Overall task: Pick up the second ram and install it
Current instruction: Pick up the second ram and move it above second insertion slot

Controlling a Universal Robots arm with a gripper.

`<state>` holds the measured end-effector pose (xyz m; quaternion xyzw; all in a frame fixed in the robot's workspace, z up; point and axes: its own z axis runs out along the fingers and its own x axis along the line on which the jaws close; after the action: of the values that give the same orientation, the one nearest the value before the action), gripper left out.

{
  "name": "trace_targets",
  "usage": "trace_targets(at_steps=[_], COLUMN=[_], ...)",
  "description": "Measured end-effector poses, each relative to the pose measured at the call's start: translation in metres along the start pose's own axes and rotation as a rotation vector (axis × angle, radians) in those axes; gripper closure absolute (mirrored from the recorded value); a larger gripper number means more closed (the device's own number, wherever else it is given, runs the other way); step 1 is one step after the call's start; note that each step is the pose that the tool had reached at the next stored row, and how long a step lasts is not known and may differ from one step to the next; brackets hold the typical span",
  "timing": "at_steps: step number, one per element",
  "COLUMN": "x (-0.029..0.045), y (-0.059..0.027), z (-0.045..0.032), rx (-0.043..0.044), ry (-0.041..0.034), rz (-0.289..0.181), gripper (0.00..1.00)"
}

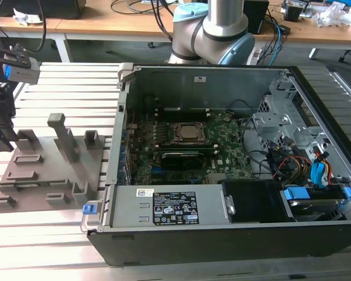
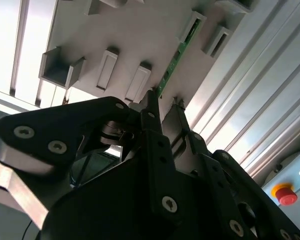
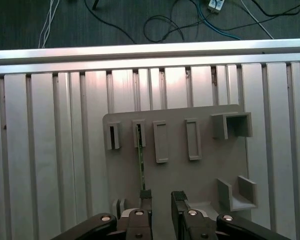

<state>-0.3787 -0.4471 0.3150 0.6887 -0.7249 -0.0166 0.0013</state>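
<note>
The second ram is a thin green strip standing on edge in a slot of the grey holder tray. In the second wrist view the ram runs away from the fingertips. My gripper hangs open just above the tray. One finger sits at the near end of the strip and the other finger is off to its side, so the strip lines up with one finger rather than the gap. In the exterior view the gripper is at the far left, over the tray.
An open computer case stands to the exterior view's right of the tray, with the motherboard and CPU socket inside. The arm's base is behind the case. A red stop button sits past the slatted table's edge.
</note>
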Motion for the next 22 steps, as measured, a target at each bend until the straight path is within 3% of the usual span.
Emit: trace_targets(at_steps=[6, 19, 22], x=[0.0002, 0.0004, 0.0005], y=[-0.0002, 0.0002, 0.0], z=[0.0083, 0.0163, 0.0226], rx=[0.0, 0.0001, 0.0], ry=[-0.0001, -0.0001, 0.0001], rz=[0.0, 0.0, 0.0], gripper=[0.7, 0.7, 0.7])
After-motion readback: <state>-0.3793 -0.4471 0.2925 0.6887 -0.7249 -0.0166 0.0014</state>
